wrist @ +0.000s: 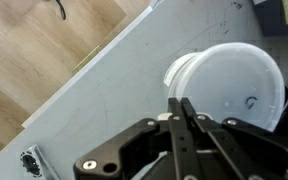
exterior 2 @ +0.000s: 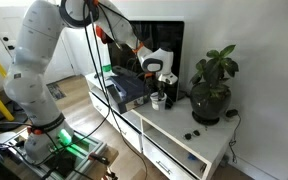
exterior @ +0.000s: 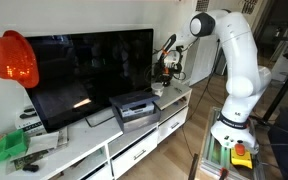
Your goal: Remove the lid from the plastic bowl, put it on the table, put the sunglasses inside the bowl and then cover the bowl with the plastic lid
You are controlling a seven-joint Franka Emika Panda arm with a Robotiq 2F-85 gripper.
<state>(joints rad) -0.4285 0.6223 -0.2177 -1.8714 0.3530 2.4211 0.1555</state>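
Pincer [wrist: 181, 108] closed tip to tip over lidded plastic bowl [wrist: 229, 75], white table [wrist: 114, 95], wooden floor [wrist: 34, 55], television [exterior: 94, 65] behind

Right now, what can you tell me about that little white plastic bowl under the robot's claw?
The plastic bowl is small, round and whitish, of slightly cloudy plastic. Its top looks flat and closed, so the lid seems to be on, with a lip around the edge and a small dark mark. It stands upright on the white table. The gripper hangs over its near edge, fingertips together; whether they touch it I cannot tell.
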